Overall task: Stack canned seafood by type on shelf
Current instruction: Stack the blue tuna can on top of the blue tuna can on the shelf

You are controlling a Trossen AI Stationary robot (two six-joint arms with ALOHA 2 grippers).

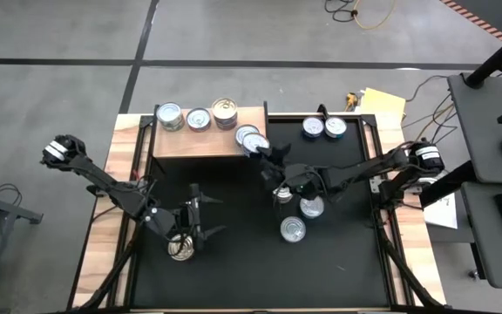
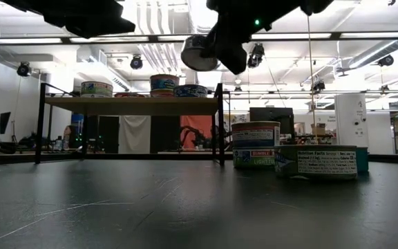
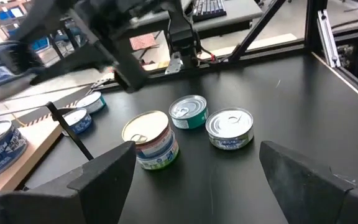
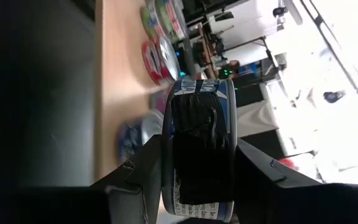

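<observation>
Black table [image 1: 234, 270] carries a gold-topped can [image 1: 181, 250] at its near left, right under the left gripper [image 1: 193, 225], whose fingers stand wide apart and hold nothing; that arm reaches in from the left edge, bent at the elbow. Toward the middle right lie three more cans: a silver-topped one [image 1: 293, 229] nearest, another [image 1: 311, 207] just behind it, and a taller stack [image 1: 282, 197] beside that. Farther back, the right arm stretches across from the right edge, and the right gripper [image 1: 262, 150] is clamped on a blue-labelled can [image 4: 199, 146], held tilted in the air at the shelf's [image 1: 200, 144] right end. On the shelf top stand three cans in a row [image 1: 198, 117], with one more [image 1: 247, 135] by the right edge, just beside the held can. A blue can and a teal-green can sit at the far side of the table, right of the shelf.
</observation>
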